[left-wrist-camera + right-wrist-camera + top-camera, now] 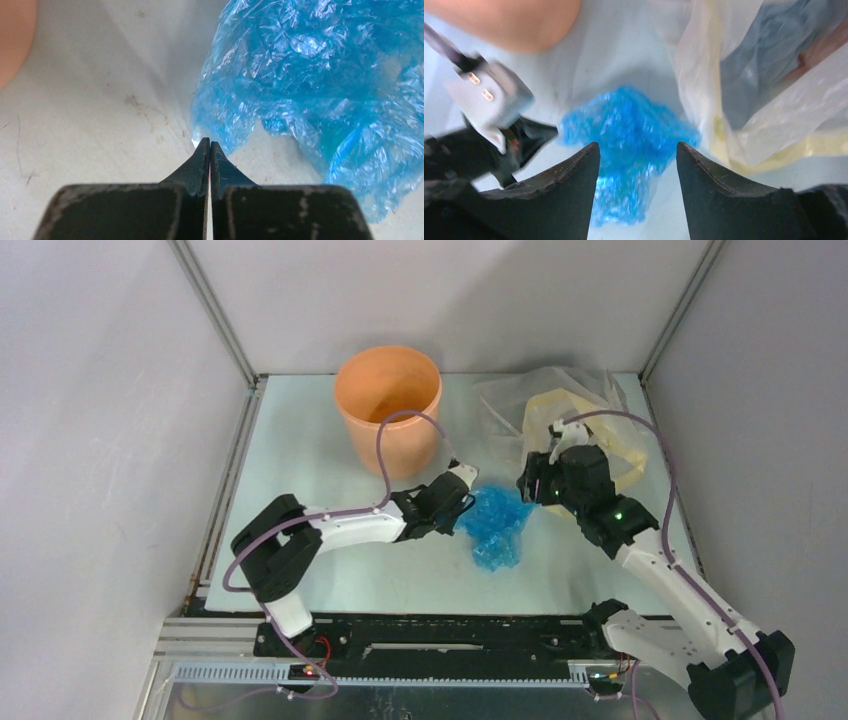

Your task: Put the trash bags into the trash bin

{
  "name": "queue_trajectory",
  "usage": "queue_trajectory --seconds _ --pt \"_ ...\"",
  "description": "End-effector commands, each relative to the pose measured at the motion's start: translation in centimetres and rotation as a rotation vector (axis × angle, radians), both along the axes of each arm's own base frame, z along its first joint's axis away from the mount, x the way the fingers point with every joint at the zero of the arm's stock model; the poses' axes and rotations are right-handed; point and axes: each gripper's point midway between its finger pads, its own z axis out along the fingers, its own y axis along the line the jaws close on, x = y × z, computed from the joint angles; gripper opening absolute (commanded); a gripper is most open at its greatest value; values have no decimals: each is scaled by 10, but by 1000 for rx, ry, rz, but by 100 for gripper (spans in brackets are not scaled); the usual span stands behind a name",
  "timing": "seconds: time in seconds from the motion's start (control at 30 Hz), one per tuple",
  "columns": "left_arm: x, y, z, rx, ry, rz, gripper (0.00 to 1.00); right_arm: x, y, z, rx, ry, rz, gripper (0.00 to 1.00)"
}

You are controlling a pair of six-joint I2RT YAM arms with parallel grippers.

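- The crumpled light-blue trash bags [497, 523] lie in the middle of the desk [330, 570], outside the orange trash bin [360, 435] at the far edge
- Our left gripper [209, 147] is pressed together at the film's left edge, probably to pinch and lift it; we cannot tell whether film is caught
- Our right gripper [638, 150] hangs spread above the bags, near the yellowish clear bag [590, 420] in the far right corner

table [300, 450]: bin [388, 405], blue bag [497, 522], clear bag [592, 408]
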Motion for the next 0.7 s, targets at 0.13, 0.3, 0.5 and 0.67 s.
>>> queue_trajectory --seconds 0.13,0.3,0.5,0.67 --pt "-8 10 30 -107 -45 47 14 -65 24 -51 59 173 92 60" --pt "-4 7 26 -112 -57 54 40 -71 31 -78 93 242 82 51" --pt "5 -2 25 -121 -84 49 41 -62 27 -104 109 288 21 46" --pt "8 -10 21 -123 -75 33 50 -58 29 -126 152 355 39 43"
